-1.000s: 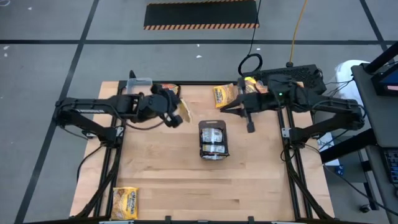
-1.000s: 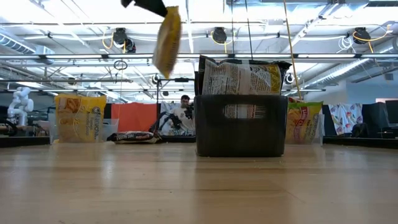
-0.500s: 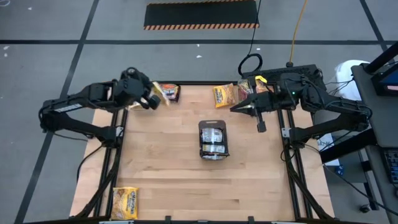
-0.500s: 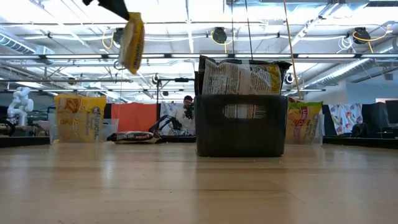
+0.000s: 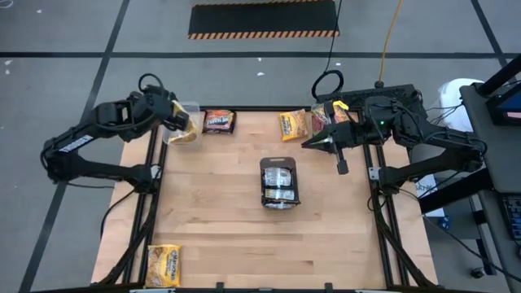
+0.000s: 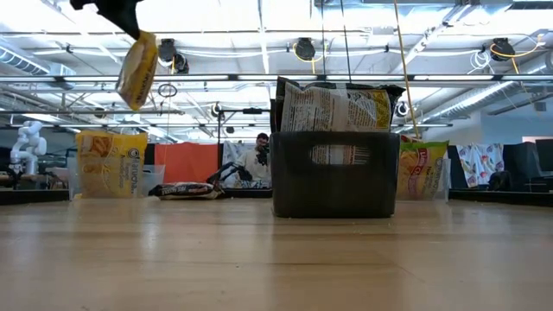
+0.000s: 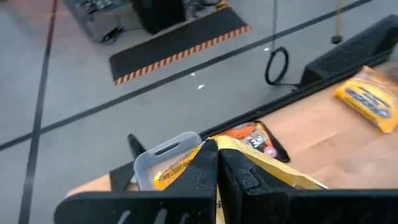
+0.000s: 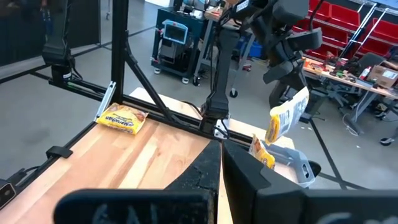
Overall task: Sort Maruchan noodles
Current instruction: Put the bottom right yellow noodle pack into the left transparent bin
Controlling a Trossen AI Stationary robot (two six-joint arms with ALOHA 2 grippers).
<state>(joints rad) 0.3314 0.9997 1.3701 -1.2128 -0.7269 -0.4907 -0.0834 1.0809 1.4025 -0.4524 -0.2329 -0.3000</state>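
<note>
The left claw [image 5: 181, 122] is clamped tight on a yellow packet [image 6: 136, 70], which hangs in the air over the far-left corner of the tabletop [image 5: 244, 236]. Right below it sits a clear tub [image 7: 168, 160] with another yellow packet inside [image 7: 174, 173]. From the right arm's camera you can see the held packet [image 8: 286, 122] dangling just above that tub [image 8: 297, 167].

Just beside the tub, along the far edge, a dark packet [image 5: 218, 121] lies flat. Further along that edge lies a yellow one [image 5: 293, 124], and near the far-right corner another packet [image 5: 332, 109] shows partly under the right arm. One more yellow packet [image 5: 164, 264] lies at the near-left corner.

In the middle of the tabletop stands a dark tray [image 6: 335, 173] with packets [image 6: 337, 107] standing upright in it.

The right claw [image 5: 308, 144] waits over the far-right part of the tabletop, its fingers pressed together with nothing between them.

A person [image 6: 256, 155] sits in the room behind.
</note>
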